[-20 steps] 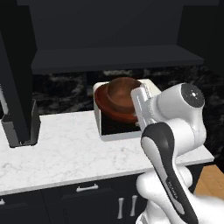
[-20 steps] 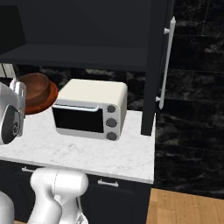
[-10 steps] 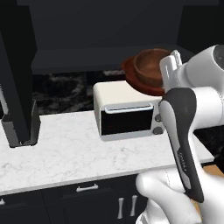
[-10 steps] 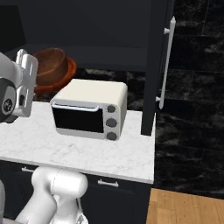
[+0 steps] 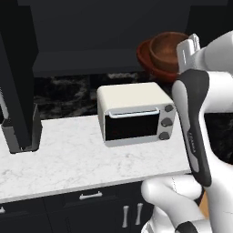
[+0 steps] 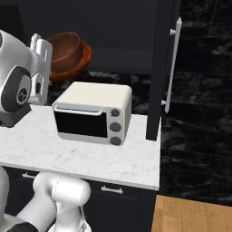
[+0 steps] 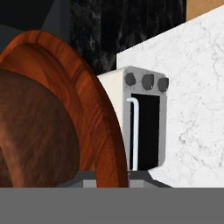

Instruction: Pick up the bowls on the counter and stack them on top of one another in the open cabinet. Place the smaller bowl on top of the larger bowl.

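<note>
**A:** so where were the bowls at that point?

**B:** up in the air. The smaller bowl [image 5: 169, 51] sat nested inside the larger bowl [image 5: 146, 57], both tilted, above the toaster oven [image 5: 134, 113] and level with the open cabinet [image 5: 86, 63] shelf.

**A:** and the gripper [image 5: 189, 48]?

**B:** right at the bowls' rim, looked like it carried them, but honestly couldn't tell how its fingers were set. The oven stood near the counter [image 5: 68, 159] back edge.
</note>
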